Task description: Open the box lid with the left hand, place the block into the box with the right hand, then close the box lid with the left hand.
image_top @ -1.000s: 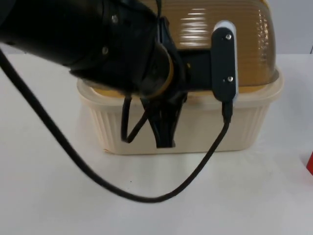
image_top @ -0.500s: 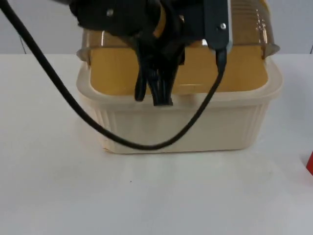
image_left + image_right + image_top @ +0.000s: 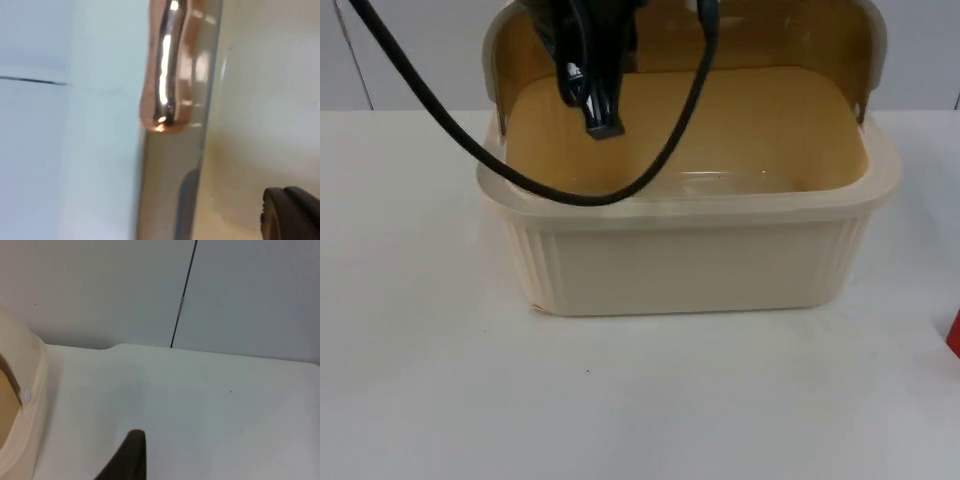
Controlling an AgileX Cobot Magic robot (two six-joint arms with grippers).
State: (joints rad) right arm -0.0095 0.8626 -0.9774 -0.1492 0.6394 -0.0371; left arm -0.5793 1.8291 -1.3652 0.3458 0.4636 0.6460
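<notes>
Step in hand: lid opening, near its end. The box (image 3: 690, 260) sits mid-table, cream, ribbed walls. Its amber translucent lid (image 3: 840, 40) is swung up and back on the far side, standing about upright; the interior is exposed and looks empty.

Left gripper (image 3: 598, 105) hangs above the far-left part of the open box, fingers pointing down into the opening. Whether they are clenched on the lid or released — cannot tell. The left wrist view looks along the lid's edge (image 3: 172, 165), a glossy amber bump on it, one black fingertip nearby.

Block (image 3: 955, 335): a red sliver at the table's right edge, well apart from the box.

Right gripper (image 3: 131, 460): one dark fingertip over bare table (image 3: 200, 410) just right of the box rim (image 3: 30, 405); finger state cannot be told. This arm waits.

Next move, as judged: left arm clears the opening while the lid stays up — then the right arm fetches the block. The left arm over the box stands in the way of the drop.
</notes>
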